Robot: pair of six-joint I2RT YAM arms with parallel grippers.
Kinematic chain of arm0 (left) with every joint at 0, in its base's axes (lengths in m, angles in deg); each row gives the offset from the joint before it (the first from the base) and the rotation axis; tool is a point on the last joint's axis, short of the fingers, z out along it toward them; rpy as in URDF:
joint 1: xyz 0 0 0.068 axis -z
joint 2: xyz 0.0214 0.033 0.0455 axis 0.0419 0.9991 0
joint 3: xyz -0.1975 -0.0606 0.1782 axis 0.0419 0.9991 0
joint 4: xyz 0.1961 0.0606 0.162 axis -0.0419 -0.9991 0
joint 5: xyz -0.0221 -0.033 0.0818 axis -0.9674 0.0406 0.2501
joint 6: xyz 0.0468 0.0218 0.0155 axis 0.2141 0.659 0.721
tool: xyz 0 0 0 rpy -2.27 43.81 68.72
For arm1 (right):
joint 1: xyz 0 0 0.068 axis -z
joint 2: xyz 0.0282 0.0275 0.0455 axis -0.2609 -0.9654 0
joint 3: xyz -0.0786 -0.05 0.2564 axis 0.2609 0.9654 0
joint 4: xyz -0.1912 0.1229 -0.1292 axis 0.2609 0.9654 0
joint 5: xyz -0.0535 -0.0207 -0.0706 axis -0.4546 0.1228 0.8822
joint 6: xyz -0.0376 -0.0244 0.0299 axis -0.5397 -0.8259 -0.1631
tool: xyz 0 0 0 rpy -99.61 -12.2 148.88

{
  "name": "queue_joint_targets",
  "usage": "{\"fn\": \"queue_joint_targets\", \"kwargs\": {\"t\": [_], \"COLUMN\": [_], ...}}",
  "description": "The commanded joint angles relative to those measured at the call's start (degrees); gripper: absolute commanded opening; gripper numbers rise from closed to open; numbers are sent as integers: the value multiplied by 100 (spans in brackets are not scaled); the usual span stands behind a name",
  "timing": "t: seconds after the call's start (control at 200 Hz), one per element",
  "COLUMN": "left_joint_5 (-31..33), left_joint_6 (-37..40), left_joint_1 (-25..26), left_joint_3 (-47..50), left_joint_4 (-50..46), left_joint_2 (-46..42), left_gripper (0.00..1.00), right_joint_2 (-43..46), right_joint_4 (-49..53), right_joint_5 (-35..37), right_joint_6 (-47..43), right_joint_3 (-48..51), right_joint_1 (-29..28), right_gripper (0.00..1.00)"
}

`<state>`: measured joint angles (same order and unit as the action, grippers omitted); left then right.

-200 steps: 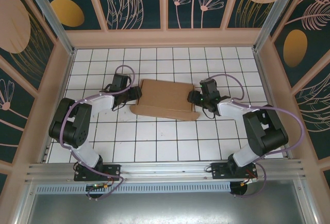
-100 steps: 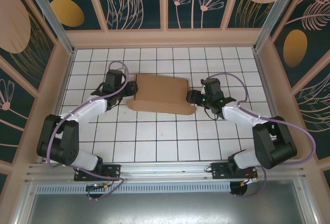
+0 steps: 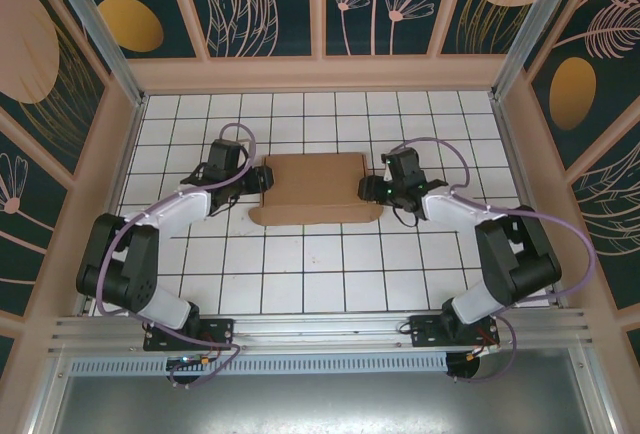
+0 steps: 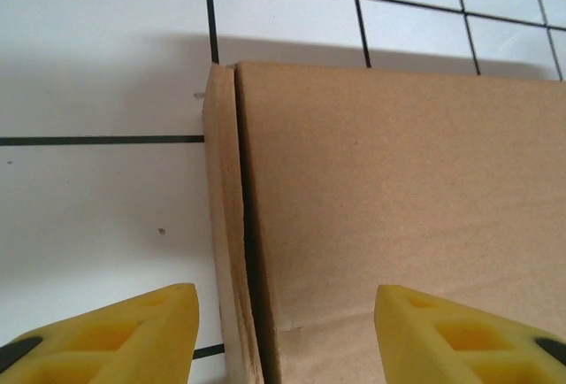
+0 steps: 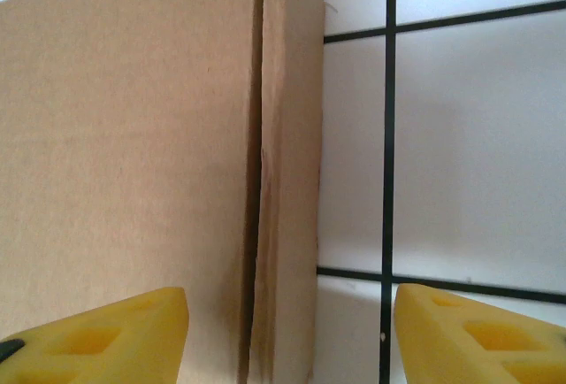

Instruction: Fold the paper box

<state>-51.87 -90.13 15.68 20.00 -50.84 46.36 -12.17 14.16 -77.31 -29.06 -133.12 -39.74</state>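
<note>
I see the paper box [image 3: 312, 188] lying on the desk [image 3: 300, 274] between my two claws. The left claw [image 4: 283, 335] gapes open, the box's end edge between its fingers. The right claw [image 5: 287, 335] is likewise open, astride the opposite end.

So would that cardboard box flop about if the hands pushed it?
Probably fairly stiff: the cardboard box shows flat, unbent panels. Its side flap stands slightly away along a dark gap, so it would likely hinge first. It looks thin-walled, so probably light and apt to slide on the smooth tiles.
</note>
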Motion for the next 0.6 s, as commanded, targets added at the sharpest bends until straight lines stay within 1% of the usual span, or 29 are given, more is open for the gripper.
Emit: {"fn": "queue_joint_targets", "kwargs": {"t": [0.0, 0.09, 0.175, 0.205, 0.24, 0.33, 0.505, 0.57, 0.591], "left_joint_5": [-232, -318, -352, -415, -527, -774, -1142, -1116, -1075], "left_joint_6": [-158, -297, -428, -495, -576, -754, -1016, -1052, -1059], "left_joint_1": [-37, -37, -34, -38, -40, -40, -39, -35, -41], "left_joint_3": [-179, -265, -286, -264, -217, -21, 248, 281, 294], "left_joint_4": [119, 224, 306, 350, 424, 689, 1004, 959, 938], "left_joint_2": [481, 767, 901, 1105, 1165, 1214, 1005, 971, 791], "left_gripper": [55, 52, 48, 47, 46, 43, 34, 35, 36], "right_joint_2": [-315, -538, -752, -801, -835, -767, -527, -429, -399], "right_joint_4": [38, -98, -129, -153, -183, -282, -385, -326, -285], "right_joint_5": [-92, -444, -639, -710, -798, -858, -1158, -1074, -1007], "right_joint_6": [-224, -182, -92, -53, -20, 19, 136, 174, 183], "right_joint_3": [-294, -347, -378, -366, -315, -167, 87, 138, 140], "right_joint_1": [100, 158, 142, 125, 77, -107, -526, -629, -640], "right_gripper": [63, 60, 54, 52, 49, 44, 43, 43, 43]}}
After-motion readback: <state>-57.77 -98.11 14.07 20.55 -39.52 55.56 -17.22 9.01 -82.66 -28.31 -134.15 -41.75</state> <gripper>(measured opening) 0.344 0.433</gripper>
